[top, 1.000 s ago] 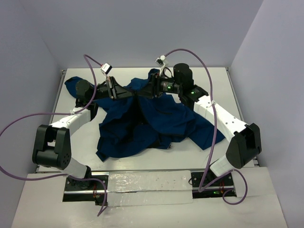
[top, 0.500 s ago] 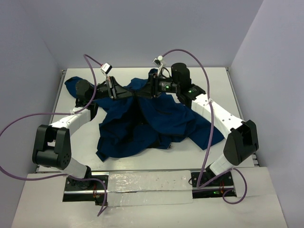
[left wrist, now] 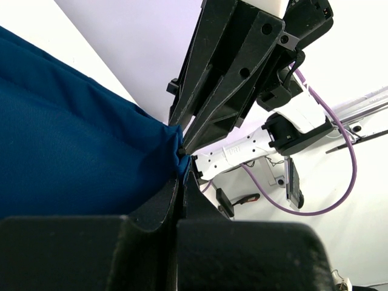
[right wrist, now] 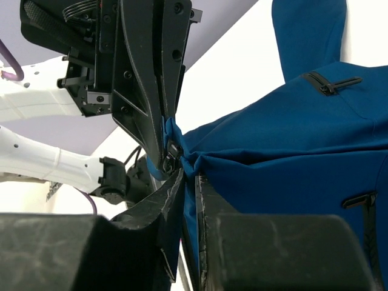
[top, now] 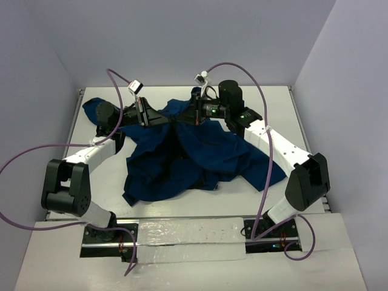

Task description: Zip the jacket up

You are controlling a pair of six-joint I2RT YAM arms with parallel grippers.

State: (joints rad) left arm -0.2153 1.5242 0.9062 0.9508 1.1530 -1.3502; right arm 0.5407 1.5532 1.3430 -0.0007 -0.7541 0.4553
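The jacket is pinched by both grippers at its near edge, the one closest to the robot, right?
No. The left gripper and right gripper pinch the jacket toward its far side, not the near edge; the top external view shows it.

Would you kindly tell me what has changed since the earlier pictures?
The right arm's elbow drew in slightly toward the left arm's side, and the right end effector edged that way with it. The right end effector took hold of the jacket, and nothing was let go. The left end effector and the jacket stayed put; both end effectors now pinch the fabric where they meet.
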